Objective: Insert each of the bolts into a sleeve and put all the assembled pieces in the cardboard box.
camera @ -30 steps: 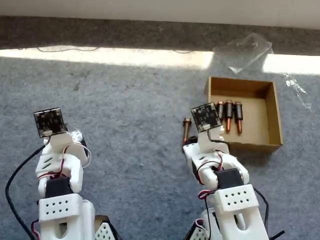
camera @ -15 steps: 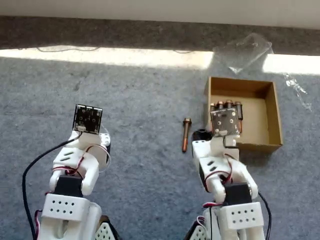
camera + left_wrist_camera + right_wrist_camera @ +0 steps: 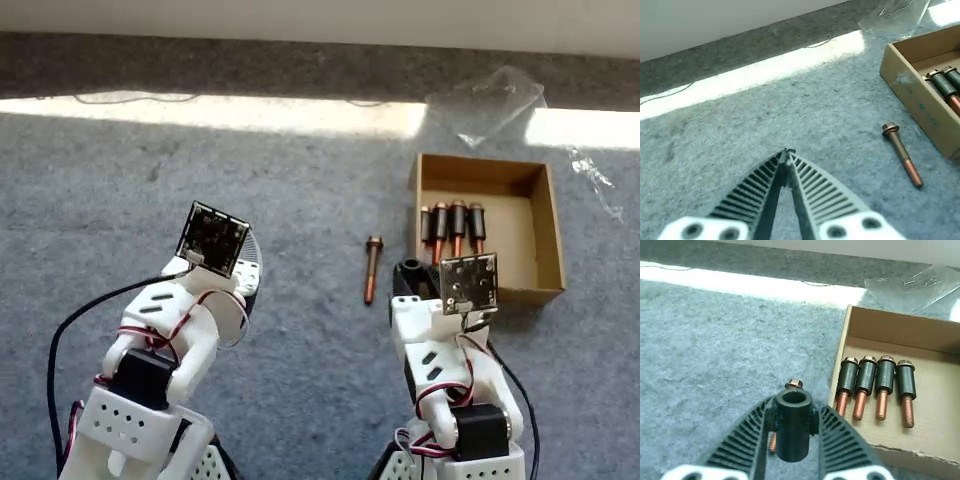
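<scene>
Right gripper (image 3: 792,409) clamped on a dark sleeve (image 3: 792,432), jaws on either side of the barrel and the open bore facing up toward the wrist camera. In the high view it hangs just off the box's near-left corner. Left gripper (image 3: 786,159) closed, tips meeting on nothing, above the grey carpeted table (image 3: 250,180) and well apart from the work. One loose bolt (image 3: 372,268) lies flat on the carpet between the two arms, head away from the robot and copper thread toward it, just beside the box's left wall. Step in hand, as I judge it, is mating this last bolt with the held sleeve. The empty left gripper would best take the bolt near its head so the thread is free, then line shank and bore on one axis before pushing. A tilted entry would likely jam at the sleeve's lip, and the round bolt may roll when first touched. Cardboard box (image 3: 548,225) open-topped, to the right arm's outer side. It holds four assembled pieces (image 3: 866,377) side by side in a row against its left end, heads and sleeves toward the far wall, bare threads toward the near wall. Clear plastic wrapper (image 3: 487,100) beyond the box.
</scene>
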Tool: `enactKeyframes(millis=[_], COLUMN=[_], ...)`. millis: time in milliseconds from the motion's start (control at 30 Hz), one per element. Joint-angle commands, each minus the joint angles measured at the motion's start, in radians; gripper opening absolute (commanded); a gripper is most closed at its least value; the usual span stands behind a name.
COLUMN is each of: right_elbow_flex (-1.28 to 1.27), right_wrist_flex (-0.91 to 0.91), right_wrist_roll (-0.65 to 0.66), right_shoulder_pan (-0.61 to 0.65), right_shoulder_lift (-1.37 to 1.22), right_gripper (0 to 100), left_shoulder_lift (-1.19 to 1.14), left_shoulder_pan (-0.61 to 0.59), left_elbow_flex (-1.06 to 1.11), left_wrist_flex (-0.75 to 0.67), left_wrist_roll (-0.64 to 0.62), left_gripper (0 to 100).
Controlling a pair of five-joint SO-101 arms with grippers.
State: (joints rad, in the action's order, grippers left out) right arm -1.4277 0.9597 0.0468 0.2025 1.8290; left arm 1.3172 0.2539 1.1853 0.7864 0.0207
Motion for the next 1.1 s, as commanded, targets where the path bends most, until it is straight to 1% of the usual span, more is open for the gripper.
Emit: enactKeyframes(millis=[0,133,267,400,433,500,633,900,1067], right_elbow_flex=[0.007,0.005,0.004,-0.004,-0.022,-0.064,-0.127,-0.140,-0.142], right_wrist_flex=[-0.001,-0.002,-0.002,-0.016,-0.031,-0.087,-0.166,-0.176,-0.176], right_wrist_roll=[-0.018,-0.018,-0.018,-0.023,-0.043,-0.064,-0.068,-0.068,-0.068], right_shoulder_pan=[-0.015,-0.015,-0.016,-0.096,-0.114,-0.143,-0.194,-0.251,-0.249], right_shoulder_lift=[0.013,0.013,0.013,0.012,0.012,0.012,0.012,0.012,0.012], right_gripper=[0.5,0.5,0.5,0.5,0.5,0.5,0.5,0.5,0.5], left_shoulder_lift=[-0.148,-0.418,-0.677,-0.885,-0.931,-1.023,-1.210,-1.601,-1.799], left_shoulder_pan=[0.047,0.056,0.140,0.223,0.237,0.259,0.300,0.344,0.337], left_elbow_flex=[-0.131,-0.266,-0.424,-0.573,-0.613,-0.711,-0.937,-1.380,-1.662], left_wrist_flex=[0.008,0.005,0.009,0.014,0.028,0.074,0.181,0.408,0.614], left_wrist_roll=[0.000,-0.008,-0.106,-0.137,-0.137,-0.157,-0.212,-0.331,-0.443], left_gripper=[1,1,1,1,1,1,1,1,1])
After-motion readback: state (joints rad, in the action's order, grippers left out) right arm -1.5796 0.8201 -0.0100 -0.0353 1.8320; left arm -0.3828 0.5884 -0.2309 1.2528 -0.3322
